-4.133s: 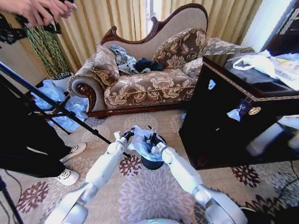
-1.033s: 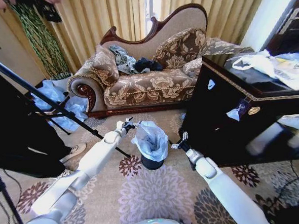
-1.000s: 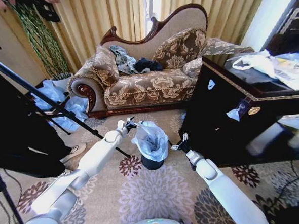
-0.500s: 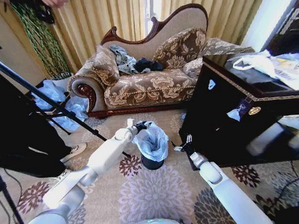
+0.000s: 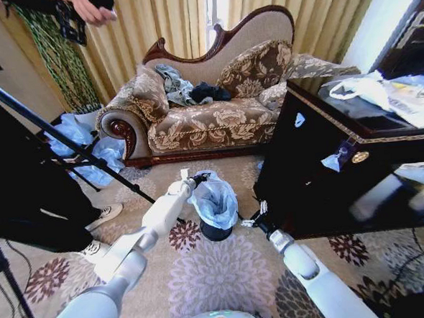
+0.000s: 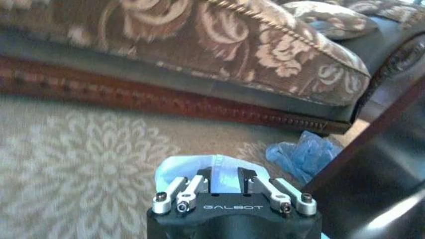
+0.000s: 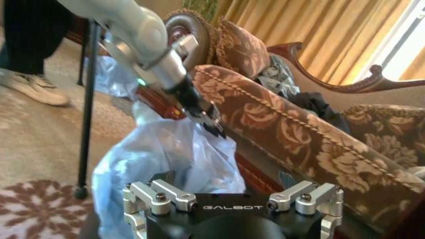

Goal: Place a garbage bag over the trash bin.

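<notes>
Left hand [image 5: 201, 178] is being held at the bag [image 5: 214, 200] rim over the bin [image 5: 215, 231], grip unclear; right hand [image 5: 254, 219], spread, has been pulled back — bag mostly seated.

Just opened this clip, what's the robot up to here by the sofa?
It is lining a trash bin on the carpet in front of the sofa. The garbage bag is draped over the bin and hangs down its sides. The left gripper is at the bag's top edge on the sofa side. The right gripper hangs beside the bin, near the black cabinet, clear of the bag.
</notes>
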Robot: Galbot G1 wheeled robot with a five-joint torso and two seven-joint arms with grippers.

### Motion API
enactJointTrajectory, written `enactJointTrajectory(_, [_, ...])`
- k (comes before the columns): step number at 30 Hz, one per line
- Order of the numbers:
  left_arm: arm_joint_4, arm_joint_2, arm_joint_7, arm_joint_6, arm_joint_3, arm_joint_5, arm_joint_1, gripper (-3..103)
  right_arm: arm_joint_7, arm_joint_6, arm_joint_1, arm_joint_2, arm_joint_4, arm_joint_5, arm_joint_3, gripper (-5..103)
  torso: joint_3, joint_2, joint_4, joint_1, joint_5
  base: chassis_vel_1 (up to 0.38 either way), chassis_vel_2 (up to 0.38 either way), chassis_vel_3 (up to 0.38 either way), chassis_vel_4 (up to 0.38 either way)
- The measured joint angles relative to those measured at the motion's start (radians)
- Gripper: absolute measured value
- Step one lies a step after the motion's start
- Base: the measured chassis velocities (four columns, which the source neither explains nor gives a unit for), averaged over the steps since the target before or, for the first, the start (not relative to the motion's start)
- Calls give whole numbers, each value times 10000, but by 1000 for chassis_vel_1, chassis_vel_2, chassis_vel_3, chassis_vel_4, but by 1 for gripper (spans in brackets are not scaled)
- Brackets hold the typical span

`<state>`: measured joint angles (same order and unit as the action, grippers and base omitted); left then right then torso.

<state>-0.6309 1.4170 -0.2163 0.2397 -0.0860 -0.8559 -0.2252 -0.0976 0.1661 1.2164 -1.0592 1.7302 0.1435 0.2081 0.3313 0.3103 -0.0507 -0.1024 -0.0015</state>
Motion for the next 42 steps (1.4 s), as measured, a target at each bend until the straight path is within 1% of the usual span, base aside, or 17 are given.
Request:
enactJointTrajectory(4, [1121,503,-108,674,785,-579,92,30,-120,389,184,-56,25,-17,27,100,0,0,-1,0,-1,0,0,0,0])
enactJointTrajectory(5, [1228,534,-96,696,844,-645,52,30,-128,423,199,-65,25,-17,27,100,0,0,-1,0,-1,0,0,0,0])
enactJointTrajectory(17, [1092,478,237,1214,1449,-1640,-536,26,-187,674,406,-145,-90,-28,17,100,0,0,-1,0,-2,0,0,0,0])
enactJointTrajectory(20, [898,363,496,1398,1578,-2197,-575,29,-183,681,420,-146,-72,-37,40,100,0,0,0,0,-2,0,0,0,0])
enactJointTrajectory(24, [493,55,881,1622,1906,-3149,-729,48,-114,751,505,-148,21,-93,142,100,0,0,-2,0,-2,0,0,0,0])
enactJointTrajectory(25, [493,55,881,1622,1906,-3149,-729,48,-114,751,505,-148,21,-93,142,100,0,0,-2,0,-2,0,0,0,0])
enactJointTrajectory(27, [-255,-332,1133,1794,2009,-3677,-1181,59,-66,726,590,-106,138,-196,240,100,0,0,-3,0,-3,0,0,0,0])
enactJointTrajectory(28, [-255,-332,1133,1794,2009,-3677,-1181,59,-66,726,590,-106,138,-196,240,100,0,0,-3,0,-3,0,0,0,0])
enactJointTrajectory(30, [-998,-706,1287,1923,2081,-4043,-1659,70,-58,714,644,-70,192,-270,343,100,0,0,1,0,-4,0,0,0,0])
enactJointTrajectory(31, [-1422,-926,1349,1999,2121,-4207,-1931,70,-45,714,686,-62,208,-307,396,100,-1,0,1,1,-3,0,0,0,0])
enactJointTrajectory(32, [-1422,-926,1349,1999,2121,-4207,-1931,70,-45,714,686,-62,208,-307,396,100,-1,0,1,1,-3,0,0,0,0])
enactJointTrajectory(35, [-3281,-1716,1347,2199,1942,-4356,-2902,86,46,670,832,-17,284,-409,551,100,0,0,1,0,-5,0,0,0,0])
enactJointTrajectory(36, [-3281,-1716,1347,2199,1942,-4356,-2902,86,46,670,832,-17,284,-409,551,100,0,0,1,0,-5,0,0,0,0])
enactJointTrajectory(38, [-5312,-2527,1284,2318,1674,-4062,-3699,96,63,653,897,17,315,-459,613,100,-1,1,-3,1,-3,0,0,0,0])
enactJointTrajectory(39, [-5973,-2805,1269,2350,1590,-3806,-3959,98,67,638,901,18,326,-487,613,100,-2,1,-1,1,0,0,0,0,0])
enactJointTrajectory(40, [-5973,-2805,1269,2350,1590,-3806,-3959,98,67,638,901,18,326,-487,613,100,-2,1,-1,1,0,0,0,0,0])
enactJointTrajectory(42, [-7282,-3433,1290,2495,1429,-3081,-4470,99,96,601,884,4,330,-519,613,100,-1,0,1,1,-1,0,0,0,0])
